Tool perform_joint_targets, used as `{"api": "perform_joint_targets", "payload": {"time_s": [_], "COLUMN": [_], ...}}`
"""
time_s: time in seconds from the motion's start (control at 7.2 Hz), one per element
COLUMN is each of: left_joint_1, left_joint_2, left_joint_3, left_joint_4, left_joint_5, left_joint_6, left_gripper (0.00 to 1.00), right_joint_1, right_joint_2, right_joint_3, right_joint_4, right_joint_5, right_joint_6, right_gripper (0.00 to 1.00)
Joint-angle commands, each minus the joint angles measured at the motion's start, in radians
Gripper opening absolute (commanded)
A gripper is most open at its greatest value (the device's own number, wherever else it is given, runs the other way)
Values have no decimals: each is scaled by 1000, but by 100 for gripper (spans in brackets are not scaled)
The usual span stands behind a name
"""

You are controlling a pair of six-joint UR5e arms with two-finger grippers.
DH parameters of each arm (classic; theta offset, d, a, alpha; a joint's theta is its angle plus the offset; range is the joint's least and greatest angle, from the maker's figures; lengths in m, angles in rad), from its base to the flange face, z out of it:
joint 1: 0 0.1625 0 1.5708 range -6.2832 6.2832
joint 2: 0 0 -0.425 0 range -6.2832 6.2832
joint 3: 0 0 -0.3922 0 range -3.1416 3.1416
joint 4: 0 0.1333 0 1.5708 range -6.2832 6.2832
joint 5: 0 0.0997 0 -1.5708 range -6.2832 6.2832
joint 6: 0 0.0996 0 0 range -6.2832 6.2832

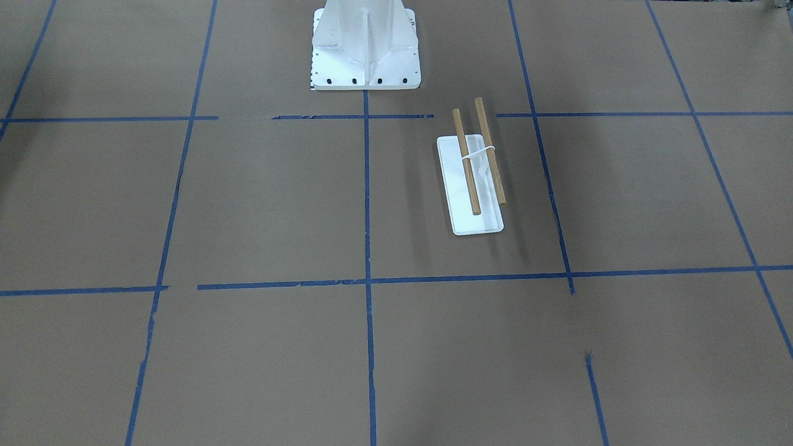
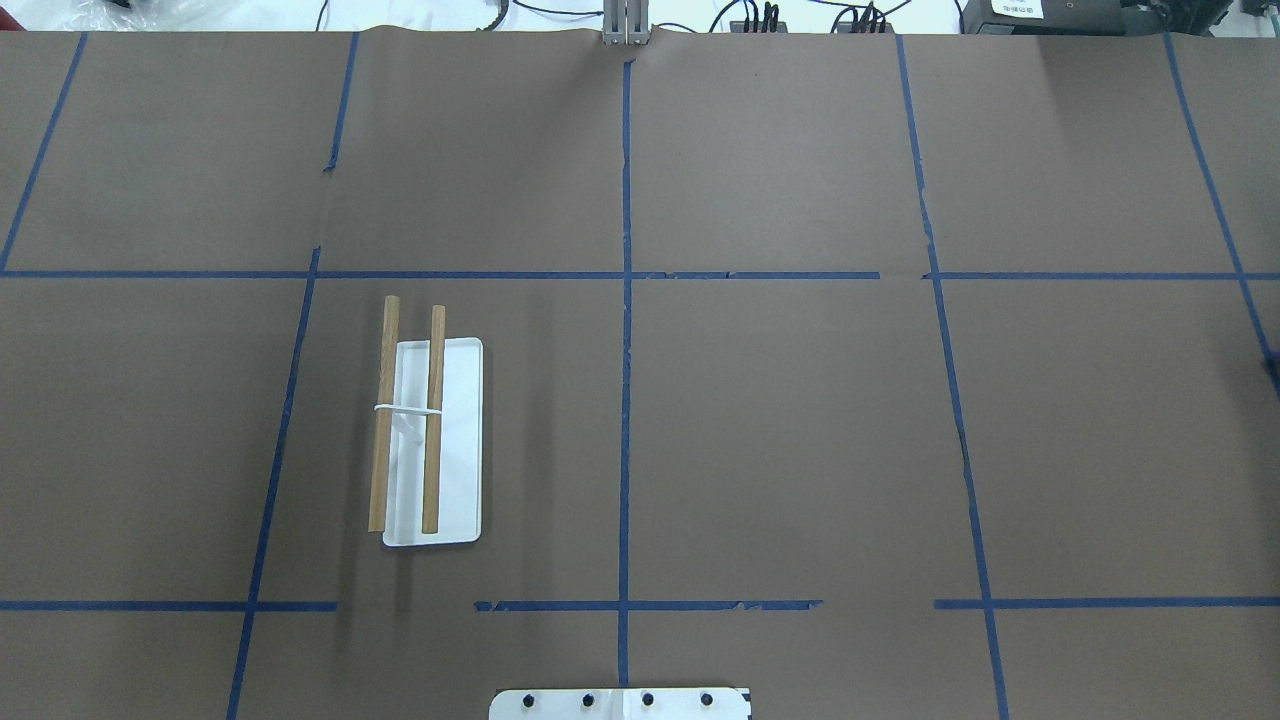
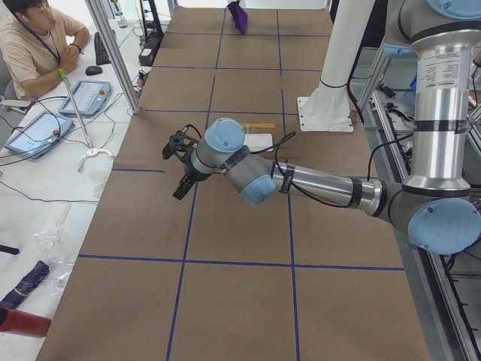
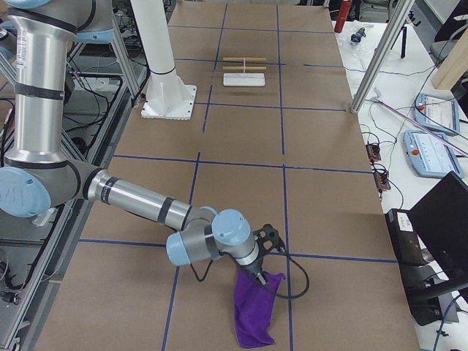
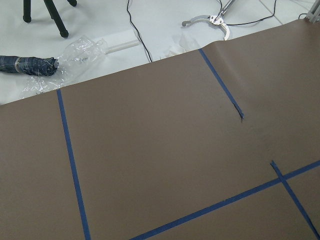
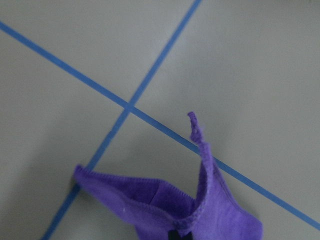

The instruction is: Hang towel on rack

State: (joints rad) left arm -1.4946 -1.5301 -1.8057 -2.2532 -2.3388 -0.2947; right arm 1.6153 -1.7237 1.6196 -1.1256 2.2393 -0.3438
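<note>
A: Where is the towel [image 4: 256, 314] at this moment?
B: It hangs from the right hand over the table [image 4: 329, 219] at the end on the robot's right, beside a crossing of blue tape lines [image 6: 127, 106]. The right hand [image 4: 252, 281] is directly at its upper edge. In the wrist view one border is raised and a thin corner tip sticks up, so I judge that the cloth is being picked up. The fingers pinch it.
A: How to do this step well?
B: I think the hold should be on one corner or short edge, deep enough that the soft cloth does not slip. The lift should go high, until the whole towel hangs free, before any travelling.
A: Which way does it point?
B: Its long axis runs downwards from the hand.
A: And farther away?
B: The rack [image 4: 244, 79] stands well apart, on the robot's left half. Its wooden rods [image 2: 433, 460] run across the table, from the robot's side to the operators' side, so crosswise to the towel. The cloth probably must be turned on the way. The left hand [image 3: 180, 177] hovers over bare table; whether it is open or closed I cannot tell.
</note>
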Motion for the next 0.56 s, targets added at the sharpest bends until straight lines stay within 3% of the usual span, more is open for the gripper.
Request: {"api": "perform_joint_targets", "payload": {"time_s": [0.0,0.14,0.28,0.42], "left_joint_1": [57,147,190,238], "left_joint_2": [-28,-88,-119,-140], "left_joint_3": [-14,-1,-13,-23], "left_joint_4": [-61,-27,-10,13], "left_joint_5": [-7,2,98,120], "left_joint_6": [-11,-67,-213,-283], "left_gripper": [100,100,100,100], "right_joint_1": [-26,-66,-139,-196], "right_joint_2": [1,3,22,57], "right_joint_3": [344,414,457,494], "right_joint_4": [-317,-330,-324,-321], "right_joint_5": [16,29,66,68], "right_joint_6": [58,150,290,434], "right_gripper": [0,0,0,0]}}
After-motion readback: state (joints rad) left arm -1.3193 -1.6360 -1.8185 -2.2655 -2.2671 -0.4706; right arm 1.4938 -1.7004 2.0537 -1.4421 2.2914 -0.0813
